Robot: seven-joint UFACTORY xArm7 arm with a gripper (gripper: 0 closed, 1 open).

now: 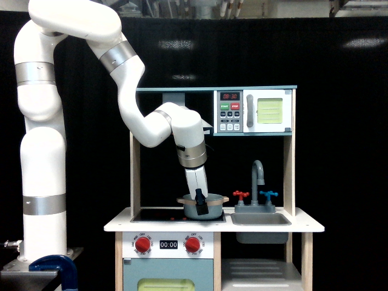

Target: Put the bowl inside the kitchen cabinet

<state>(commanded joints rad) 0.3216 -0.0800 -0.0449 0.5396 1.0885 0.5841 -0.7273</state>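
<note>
your arm rises at the exterior view's left, arches over, and drops steeply to the end effector [201, 204], which sits at the near rim of the bowl [212, 206] on the stovetop surface [151, 215]; it looks pinched on that rim. the cabinet [260, 273] lies below and to the right, under the sink, so you must go down and rightward.

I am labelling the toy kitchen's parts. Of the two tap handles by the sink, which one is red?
The red tap handle is the one on the exterior view's left of the grey faucet, nearer the bowl; the blue tap handle sits on its right.
</note>
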